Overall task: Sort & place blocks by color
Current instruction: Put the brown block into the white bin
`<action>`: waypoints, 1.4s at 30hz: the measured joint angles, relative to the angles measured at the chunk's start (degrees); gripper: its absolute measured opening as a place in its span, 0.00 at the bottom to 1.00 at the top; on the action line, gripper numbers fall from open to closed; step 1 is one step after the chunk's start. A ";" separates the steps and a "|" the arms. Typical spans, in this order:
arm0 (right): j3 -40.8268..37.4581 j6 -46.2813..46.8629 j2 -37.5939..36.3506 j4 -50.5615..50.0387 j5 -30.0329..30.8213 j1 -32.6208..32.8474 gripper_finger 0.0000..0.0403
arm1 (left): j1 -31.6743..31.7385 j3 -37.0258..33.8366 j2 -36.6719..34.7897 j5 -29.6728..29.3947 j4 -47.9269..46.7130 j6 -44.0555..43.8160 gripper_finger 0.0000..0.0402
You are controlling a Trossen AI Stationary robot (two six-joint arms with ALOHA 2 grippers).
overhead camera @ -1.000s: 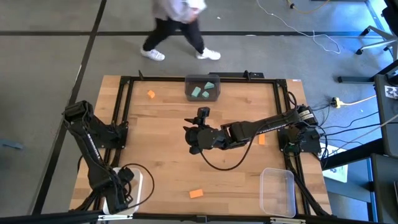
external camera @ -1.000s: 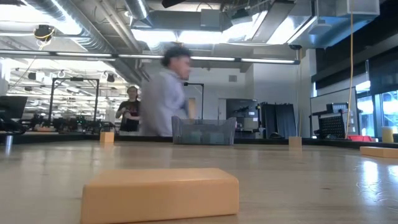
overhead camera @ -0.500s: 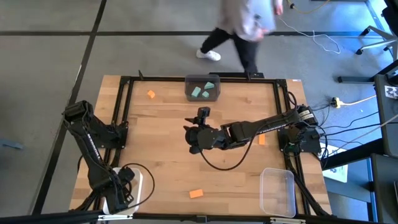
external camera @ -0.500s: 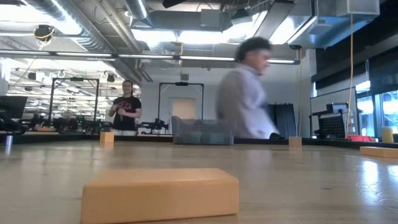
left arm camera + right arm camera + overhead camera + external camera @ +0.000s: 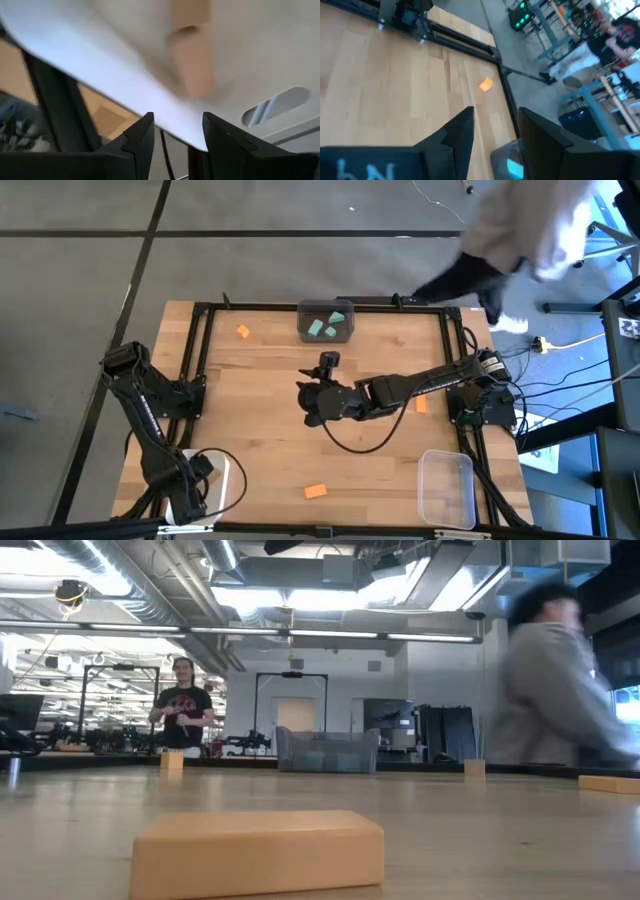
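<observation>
The right gripper [image 5: 308,404] hangs over the middle of the bench [image 5: 270,430], its arm stretched in from the right edge; its fingers [image 5: 462,131] stand apart with nothing between them. The left gripper [image 5: 176,131] sits at the near left corner over a white bin [image 5: 232,480], fingers released and empty.

Teal-green blocks [image 5: 323,327] lie in the dark grey bin [image 5: 303,330] at the middle of the far edge. One orange block [image 5: 243,332] lies near the far left corner, another [image 5: 315,491] by the near edge, a third [image 5: 421,405] close to the right edge. A clear bin [image 5: 446,488] occupies the near right corner. A person [image 5: 520,230] walks past the far right corner.
</observation>
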 joint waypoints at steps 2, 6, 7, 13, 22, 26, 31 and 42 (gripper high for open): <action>1.02 1.33 0.00 -1.79 0.05 0.01 0.39 | 0.11 0.00 0.00 -0.99 0.21 1.17 0.39; 3.04 3.04 0.00 -5.56 0.09 0.01 0.39 | 0.21 0.00 -0.16 -2.81 0.04 0.97 0.39; 3.56 3.06 0.00 -6.14 0.13 0.01 0.39 | 0.21 0.00 -0.31 -3.51 0.04 0.92 0.39; 6.71 8.71 0.02 -10.97 -0.02 -0.02 0.39 | 0.21 0.00 -3.19 -14.82 -0.35 -0.28 0.39; 13.58 27.43 -0.06 -31.84 -0.01 -2.31 0.39 | 1.42 0.00 -9.61 -26.84 -10.70 -0.30 0.39; 15.77 38.02 0.00 -41.51 -1.54 -4.56 0.39 | 2.84 0.00 -12.23 -31.12 -15.89 -0.23 0.39; 17.28 50.30 -0.02 -53.82 -5.68 -9.16 0.39 | 5.37 0.00 -15.72 -37.83 -19.76 1.87 0.39; 16.30 55.18 -0.04 -67.03 -16.92 -22.18 0.39 | 18.85 0.00 -24.33 -49.31 -20.28 16.86 0.39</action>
